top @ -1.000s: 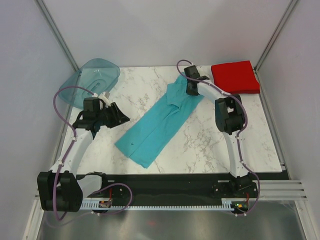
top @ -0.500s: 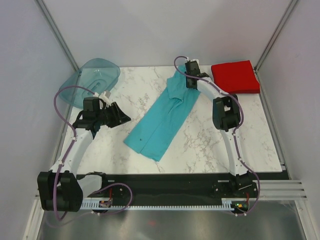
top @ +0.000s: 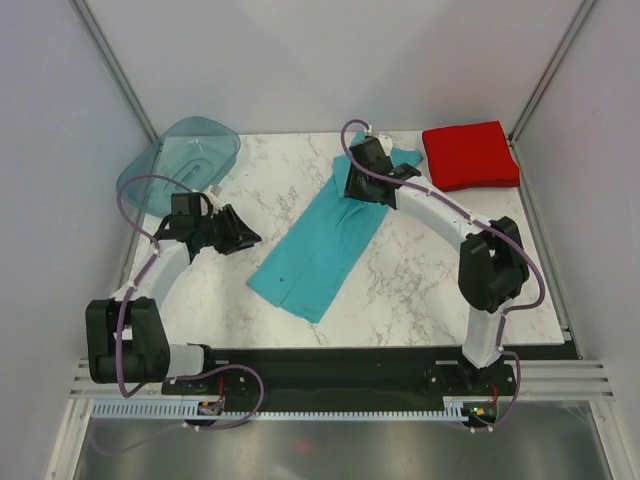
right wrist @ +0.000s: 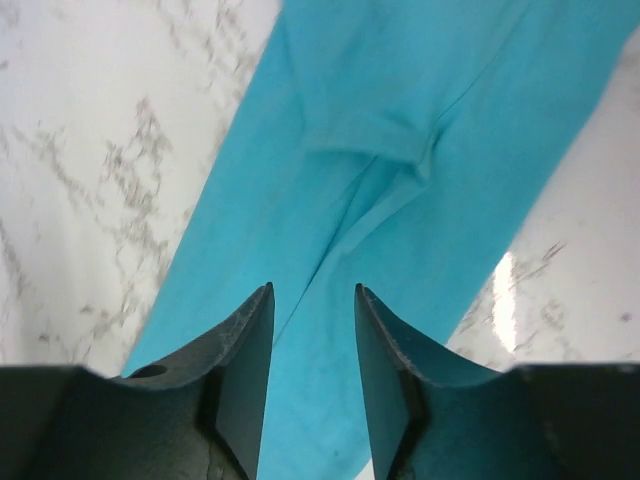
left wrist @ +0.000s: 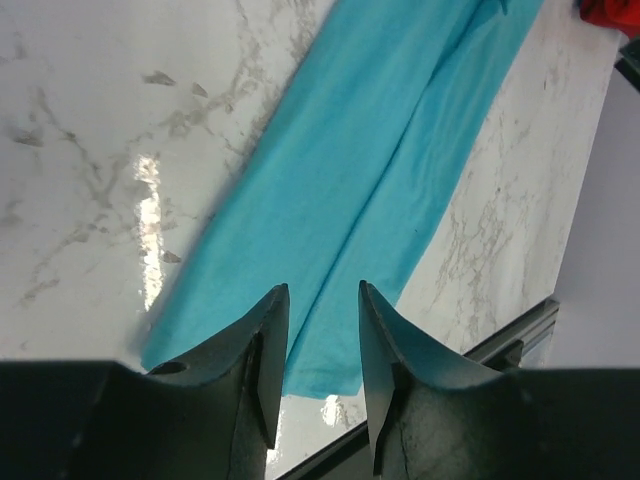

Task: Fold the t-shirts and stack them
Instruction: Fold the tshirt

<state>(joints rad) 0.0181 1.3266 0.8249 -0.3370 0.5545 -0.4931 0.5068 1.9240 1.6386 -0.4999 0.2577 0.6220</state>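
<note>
The turquoise t-shirt [top: 325,245] lies as a long folded strip, running diagonally from the table's near middle to the back. The red t-shirt [top: 470,155] rests as a folded square at the back right corner. My right gripper [top: 356,190] hovers open over the strip's far end, and the right wrist view shows the turquoise cloth [right wrist: 420,150] flat beneath the open right gripper [right wrist: 312,290], nothing pinched. My left gripper [top: 250,240] stands open left of the strip, apart from it. In the left wrist view the open left gripper [left wrist: 323,290] faces the turquoise strip's [left wrist: 380,180] near end.
A translucent teal plastic tray [top: 185,155] leans at the back left corner. White enclosure walls close in on both sides. The table's black front edge [top: 380,355] runs just beyond the strip's near end. A sliver of red cloth [left wrist: 610,12] shows in the left wrist view.
My right gripper dragged the turquoise shirt toward the back, then opened, let go of its far end and shifted left. The left gripper narrowed slightly; its arm shifted.
</note>
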